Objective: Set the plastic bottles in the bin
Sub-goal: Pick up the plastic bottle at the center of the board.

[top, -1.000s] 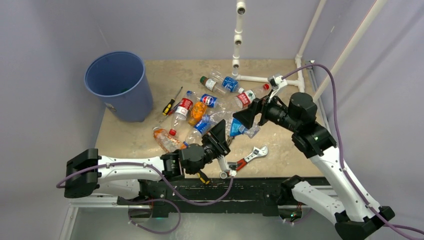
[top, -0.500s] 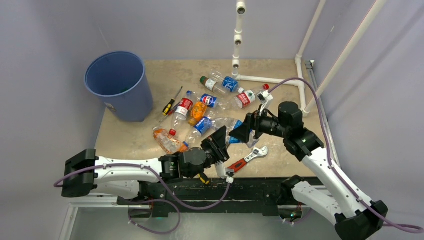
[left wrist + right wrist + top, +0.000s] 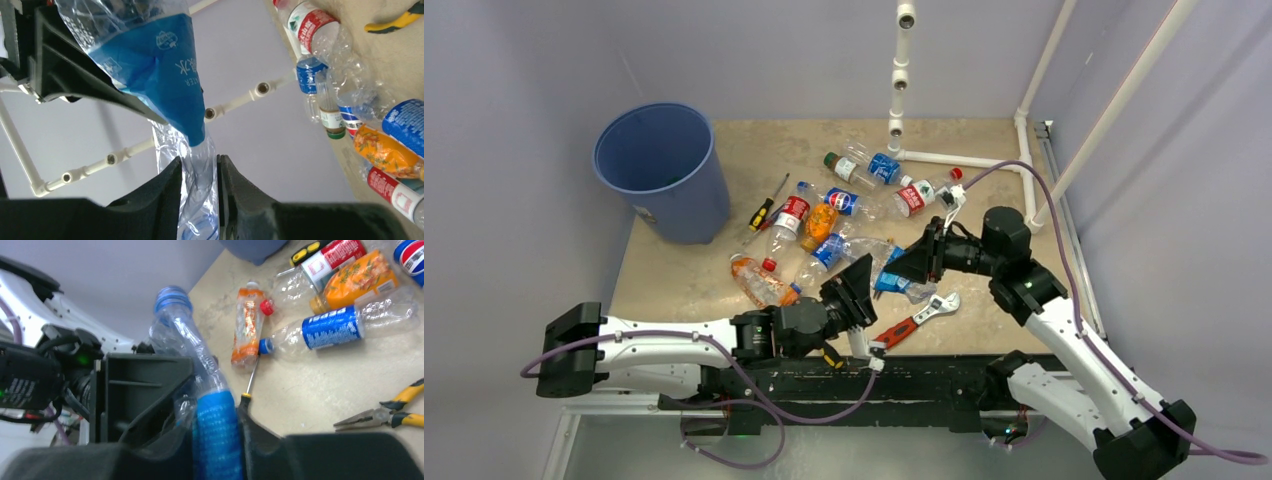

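Observation:
A crushed clear bottle (image 3: 887, 283) with a blue label hangs above the table's front middle, held from both ends. My left gripper (image 3: 864, 275) is shut on its clear neck end (image 3: 198, 175). My right gripper (image 3: 906, 268) has its jaws pressed against both sides of the blue label (image 3: 217, 435). Several more plastic bottles (image 3: 824, 220) lie in a loose pile mid-table, among them an orange one (image 3: 759, 280) near the front. The round blue bin (image 3: 664, 170) stands upright at the far left, away from both grippers.
An adjustable wrench (image 3: 919, 318) with a red handle lies near the front edge. A screwdriver (image 3: 766, 208) lies beside the bin. Yellow-handled pliers (image 3: 385, 412) rest on the table. A white pipe frame (image 3: 964, 158) runs along the back right.
My right gripper came down and left to the held bottle and closed its wide-open jaws on the blue label. My left gripper kept its hold and drifted slightly toward the front.

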